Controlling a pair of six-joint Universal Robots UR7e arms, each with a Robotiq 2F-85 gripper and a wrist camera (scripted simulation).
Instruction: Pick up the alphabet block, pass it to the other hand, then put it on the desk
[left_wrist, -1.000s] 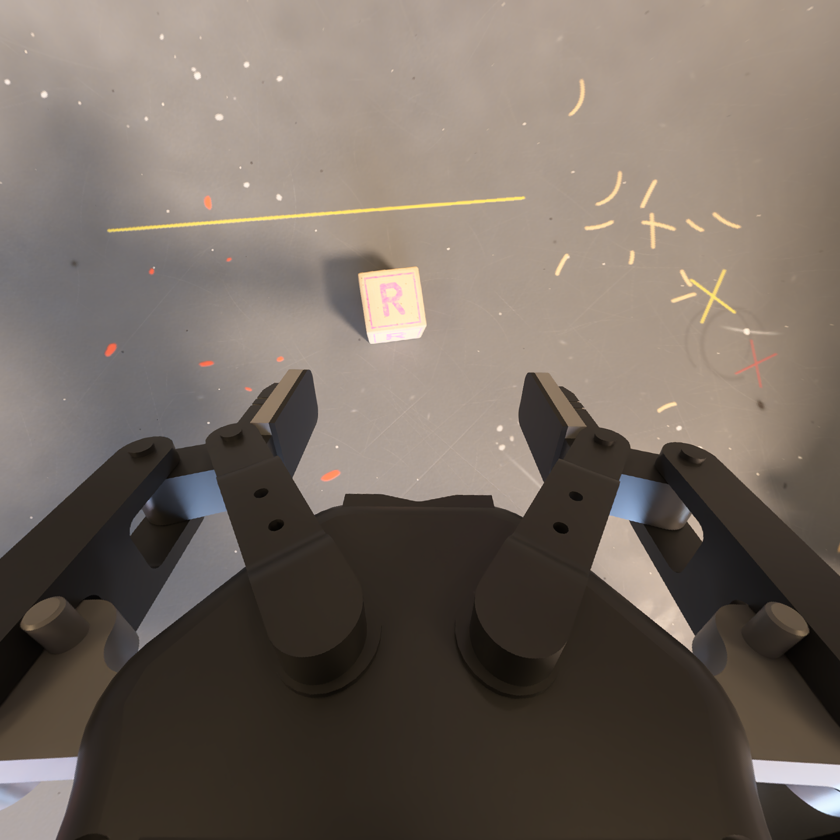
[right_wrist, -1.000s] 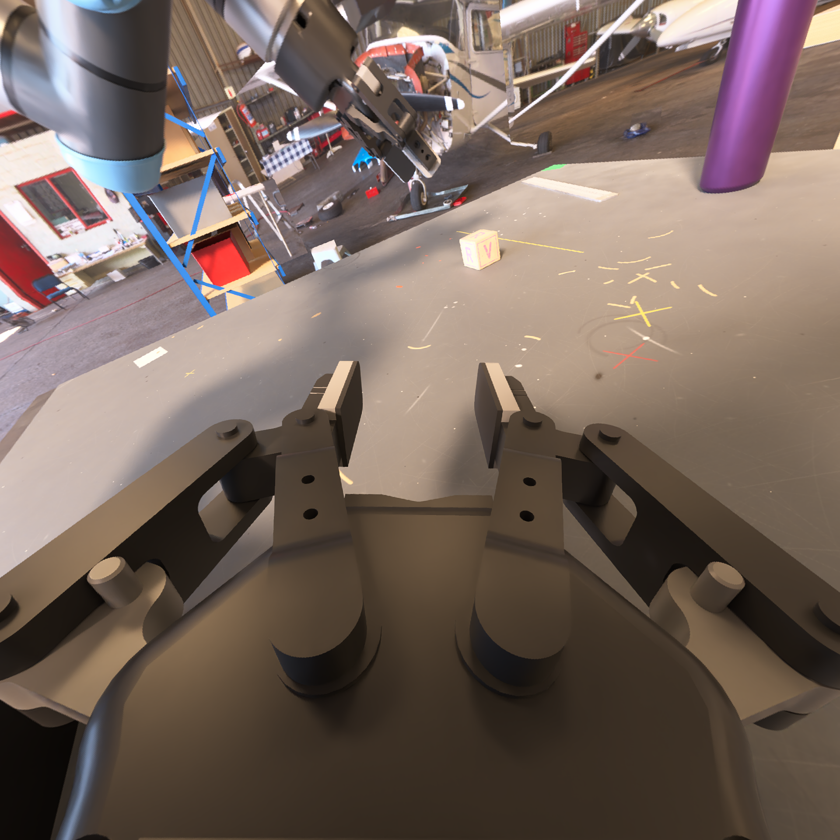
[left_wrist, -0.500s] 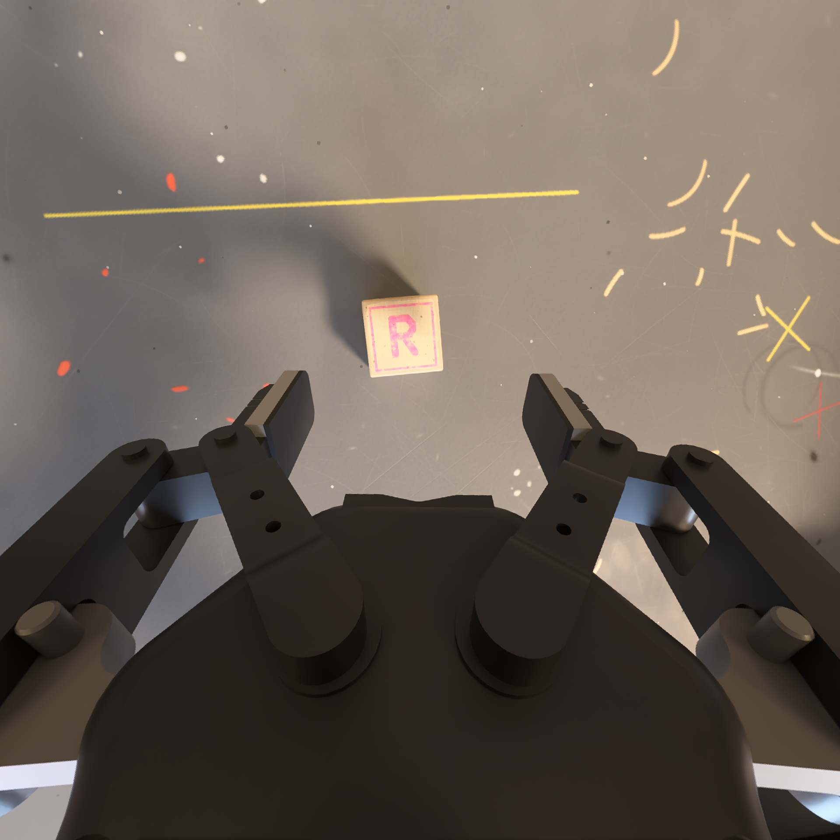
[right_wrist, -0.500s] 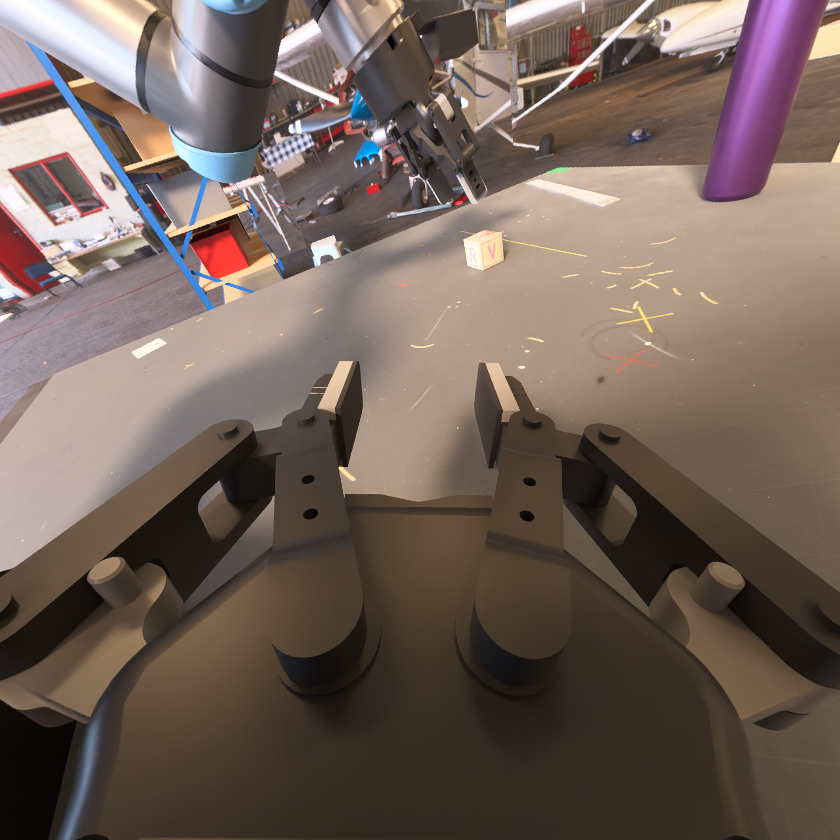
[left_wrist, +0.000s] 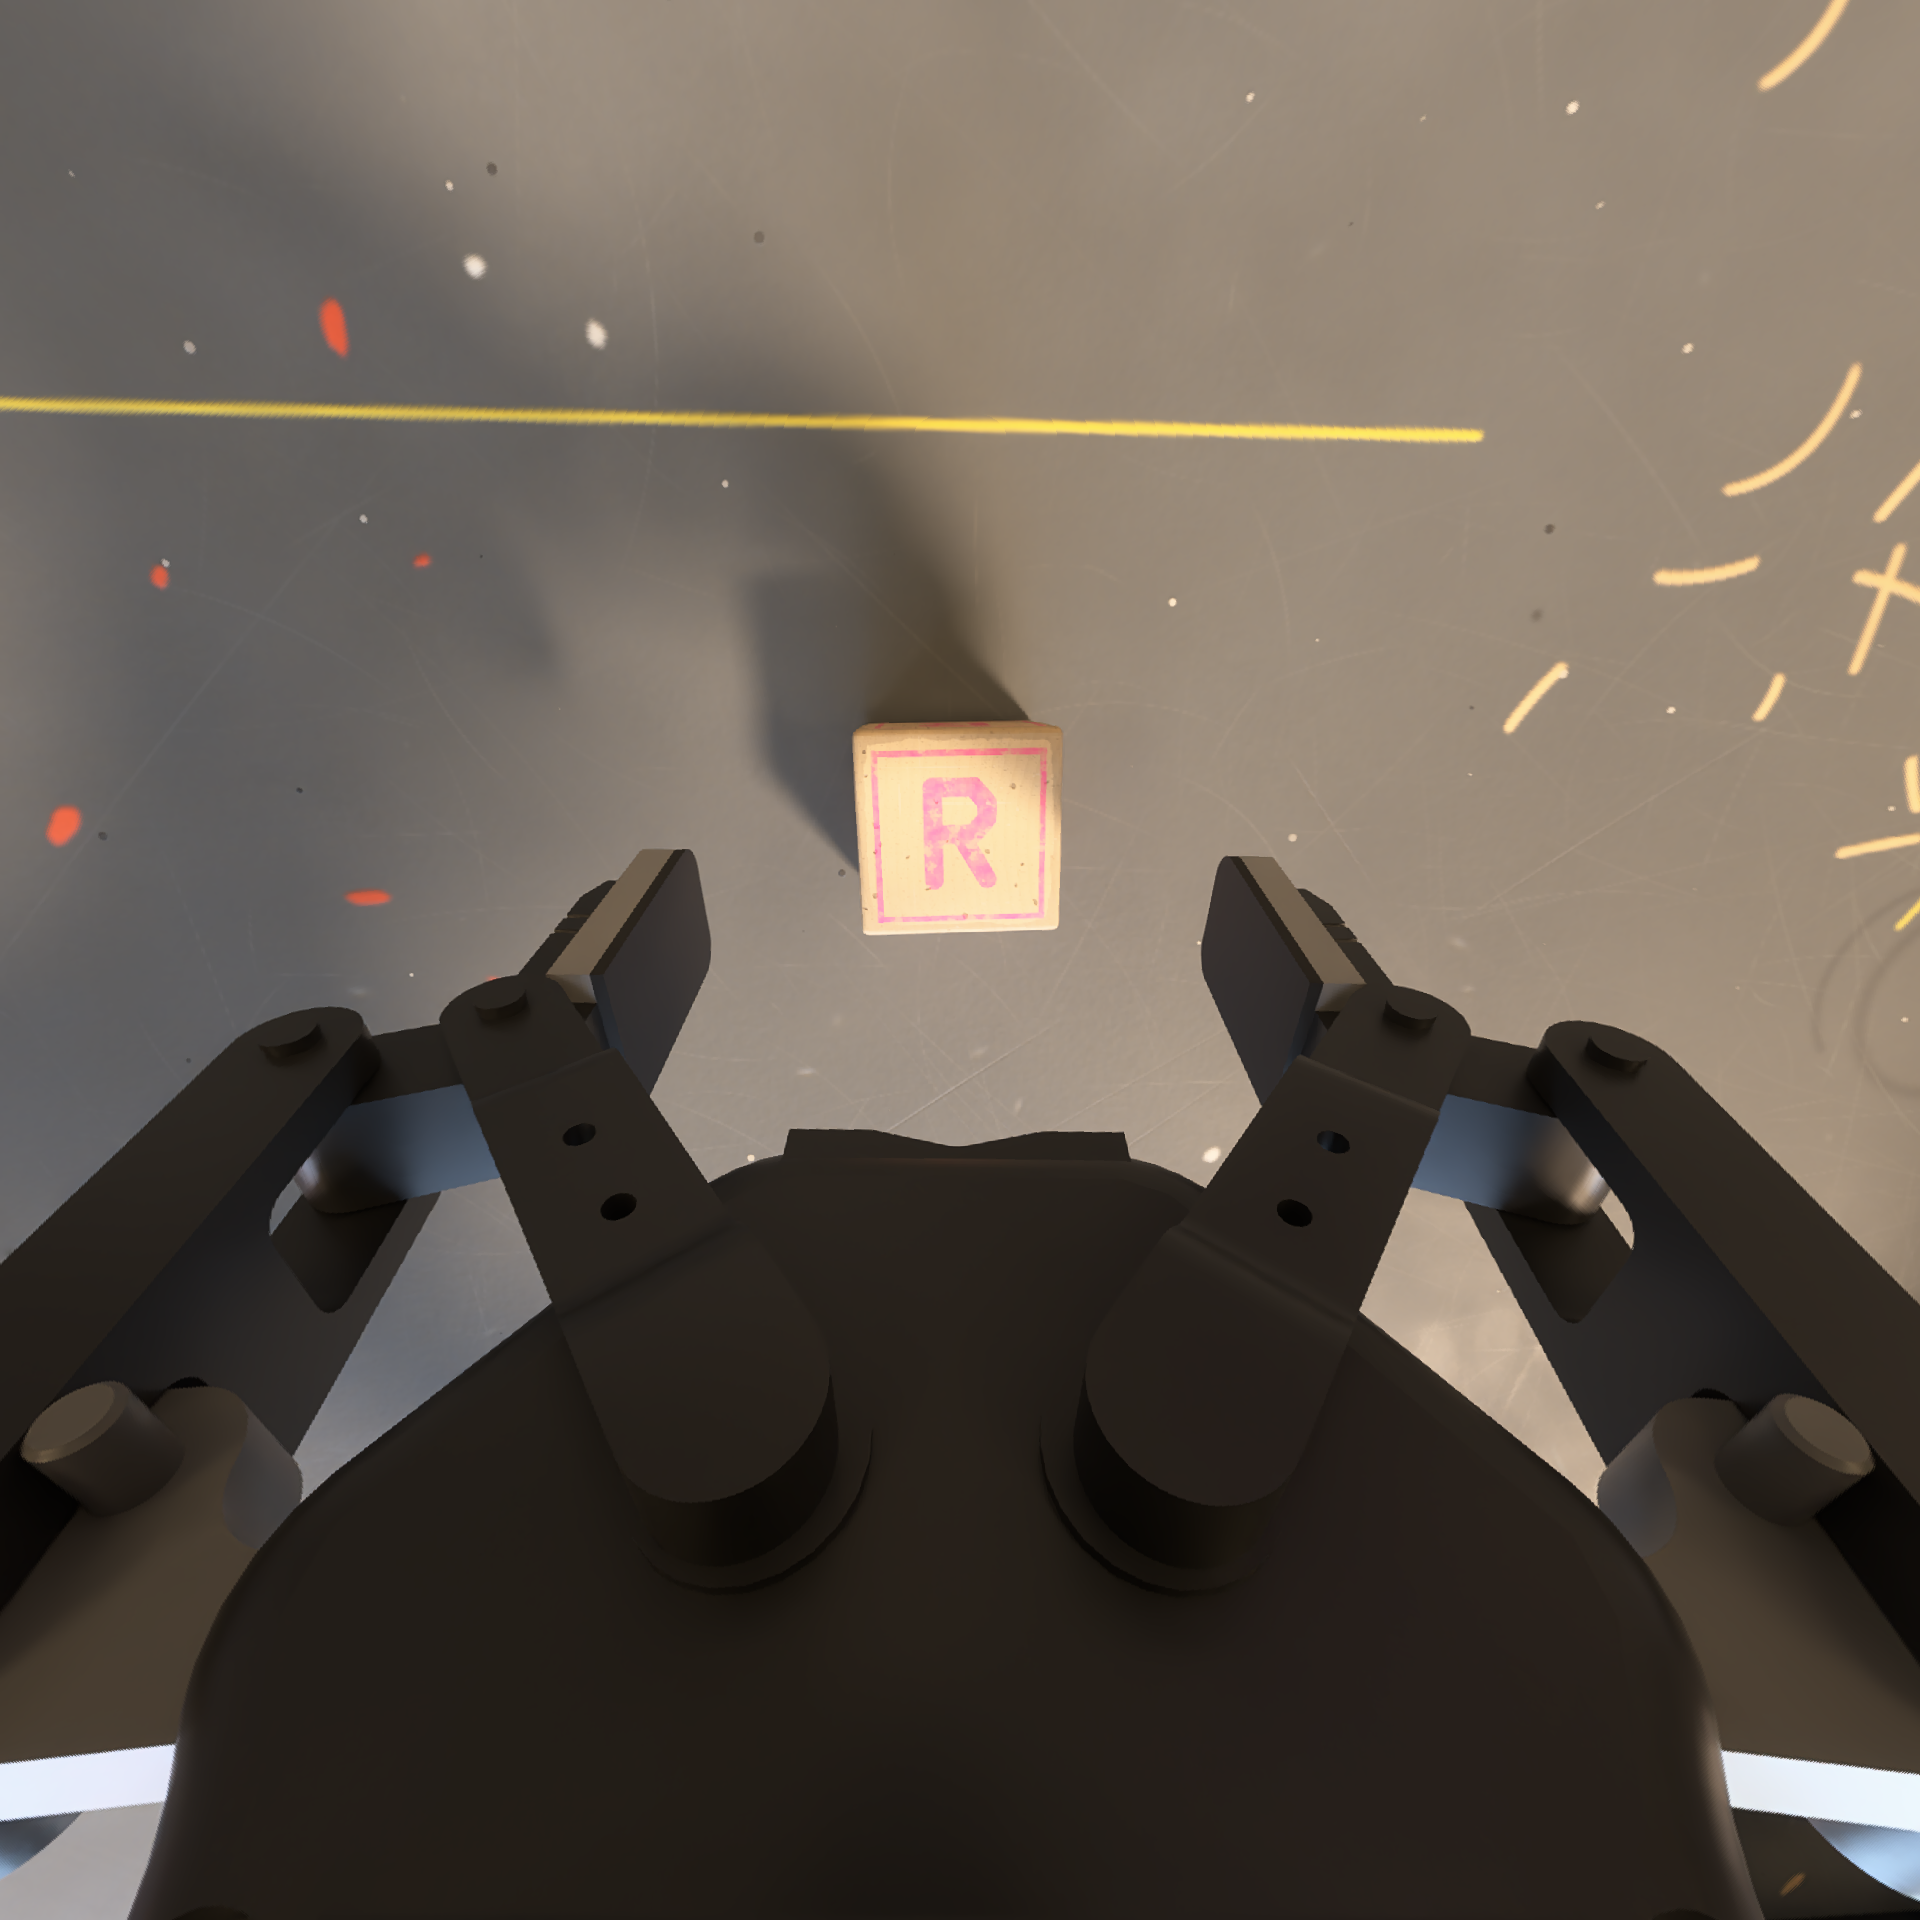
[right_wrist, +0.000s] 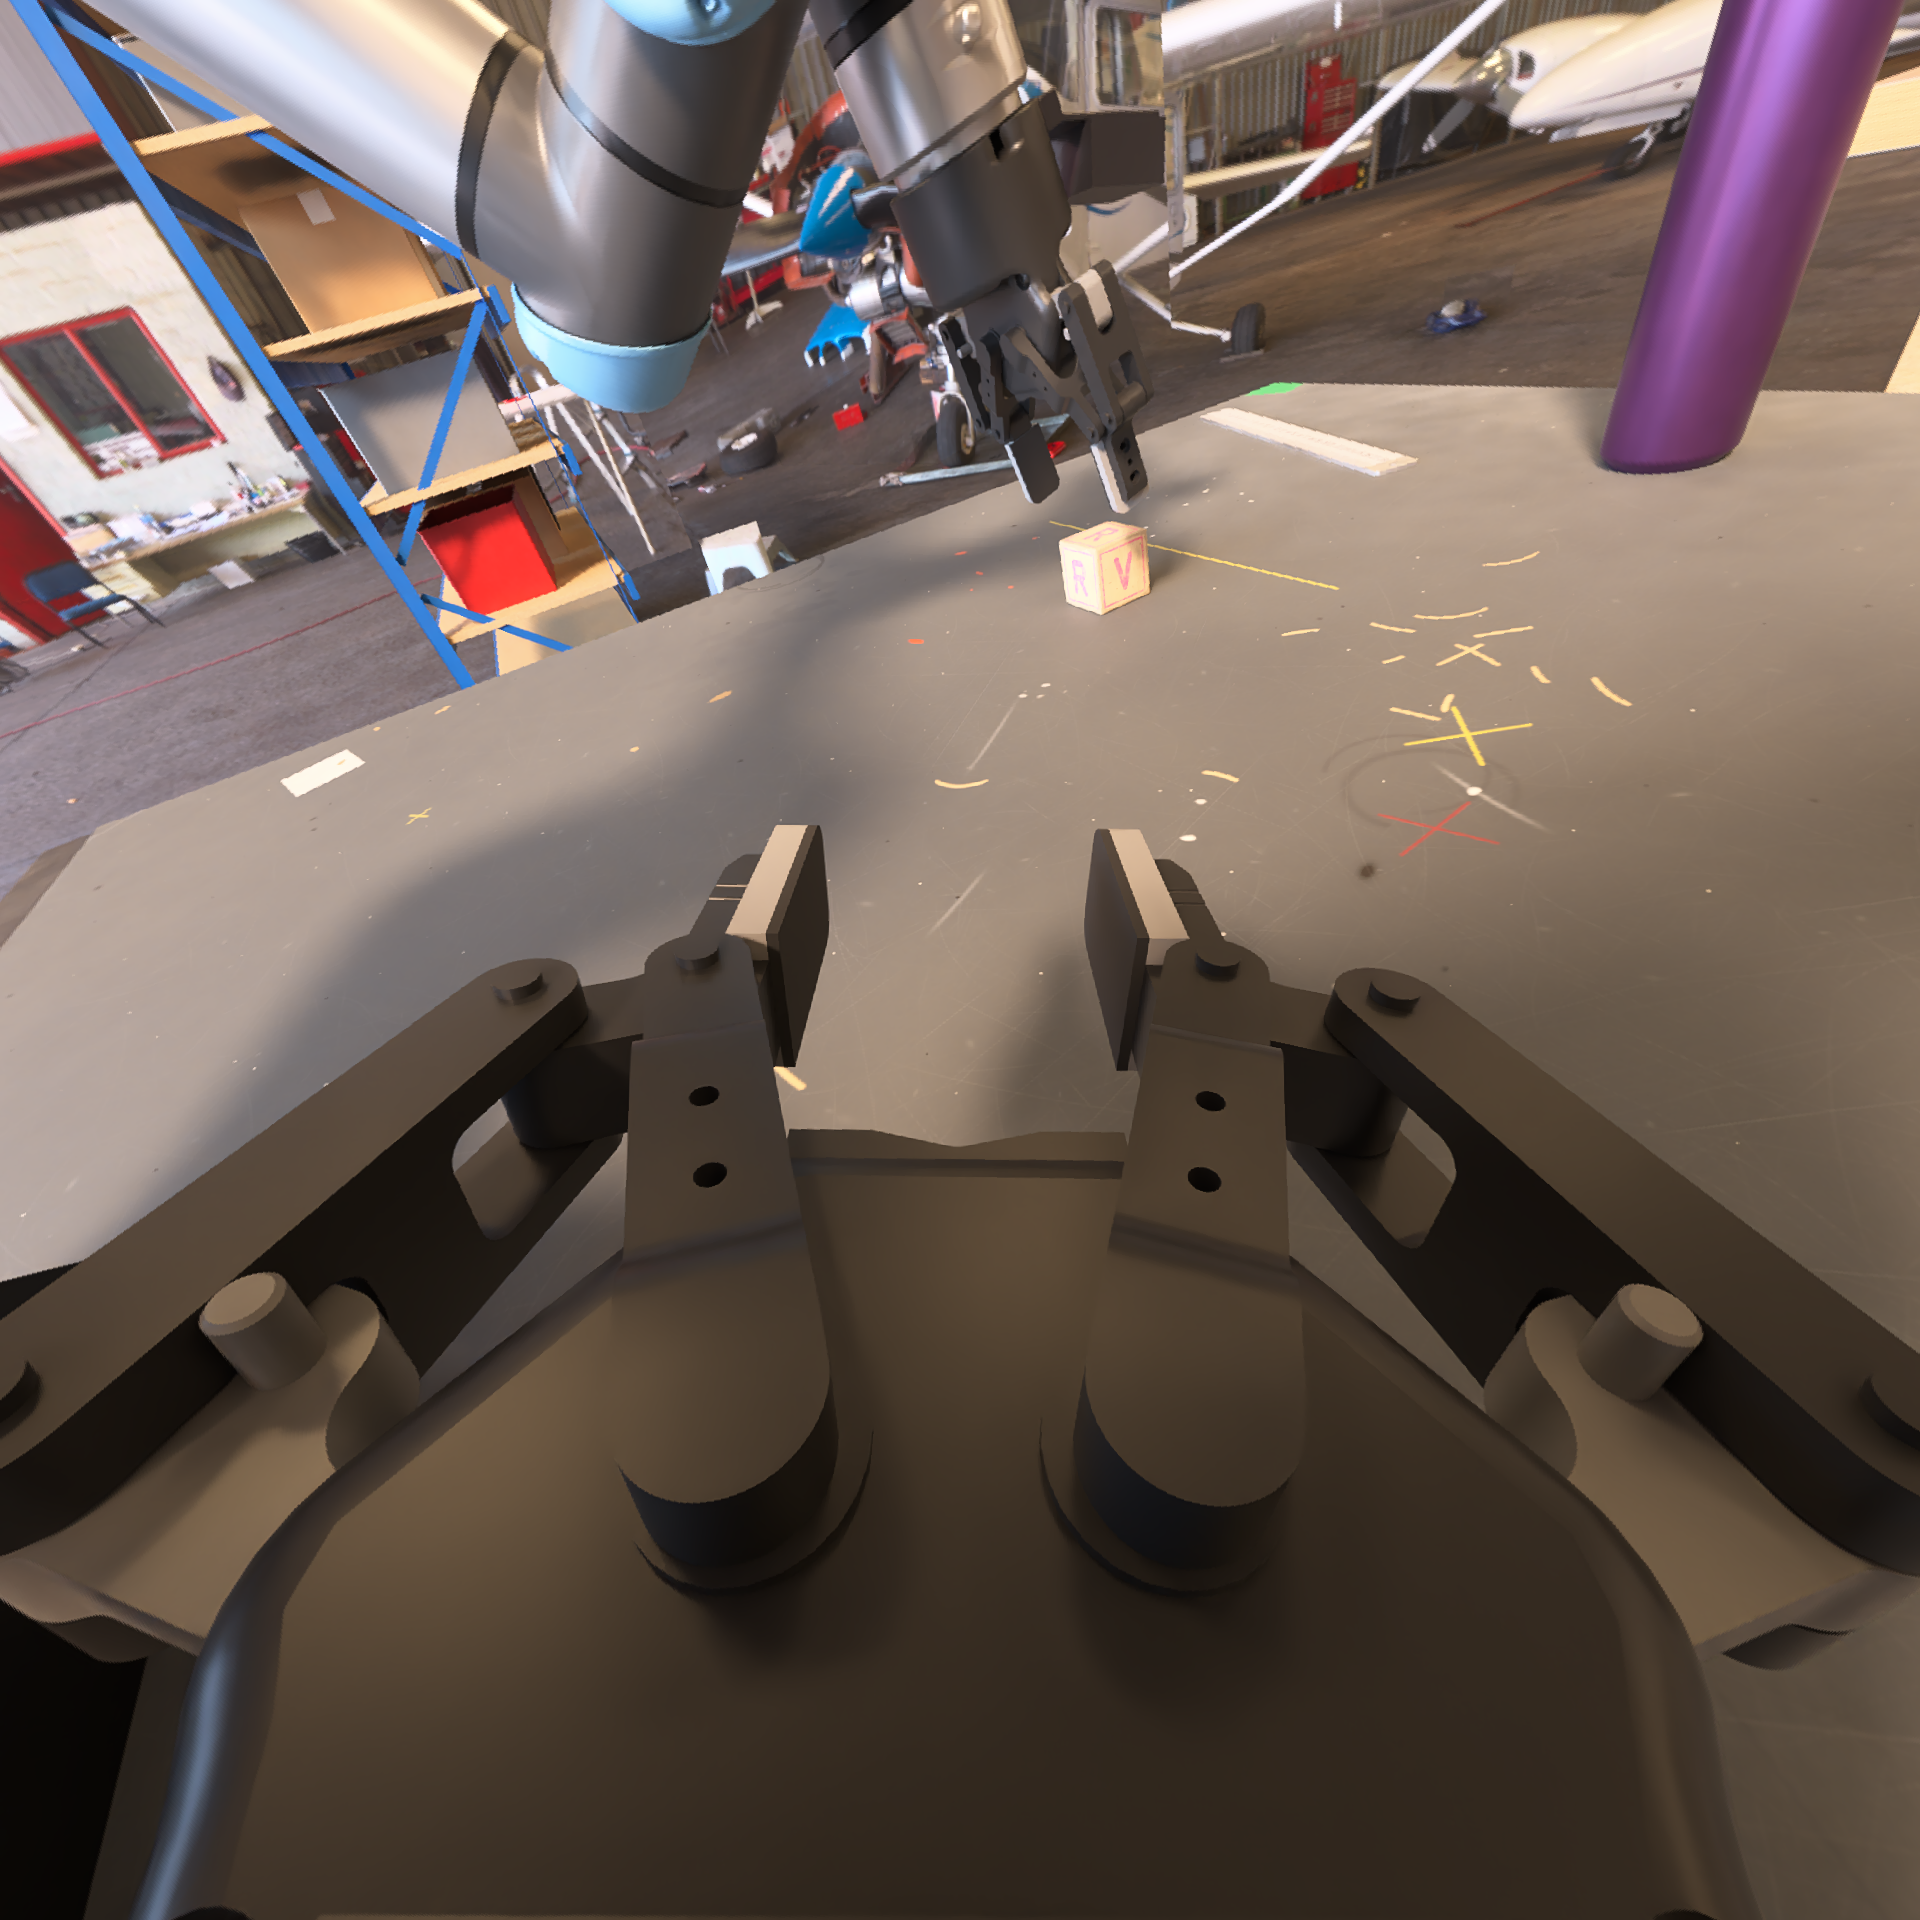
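- Underfoot, so to speak, the bench (right_wrist: 1558, 987) is a grey, scuffed slab flecked with white specks, red-orange dabs and short yellow strokes; a long yellow line (left_wrist: 727, 421) runs just beyond the alphabet block (left_wrist: 958, 828).
- Around the bench, the right wrist view opens onto a hangar: blue-framed shelving (right_wrist: 416, 416) with a red box stands well to the left of the block, a purple column (right_wrist: 1745, 229) rises from the bench well to the block's right, and white aircraft (right_wrist: 1579, 73) sit far behind.
- The alphabet block, pale wood with pink letters, rests on the bench, untouched.
- The left gripper (left_wrist: 951, 935) hangs directly above the block, looking straight down on its top face; its fingers (left_wrist: 655, 945) are spread wide apart, wider than the block, and hold nothing.
- Only the right wrist view shows the block's two side faces and the gap of air between the left gripper (right_wrist: 1075, 483) and the block's top; it also shows the left arm (right_wrist: 582, 187), silver with a light blue cap, reaching in above the block.
- Only the left wrist view shows the block's dark shadow (left_wrist: 821, 665), cast beyond it and to its left.
- The right gripper (right_wrist: 956, 935) sits low over the bench well short of the block, its fingers (right_wrist: 790, 914) apart and empty.
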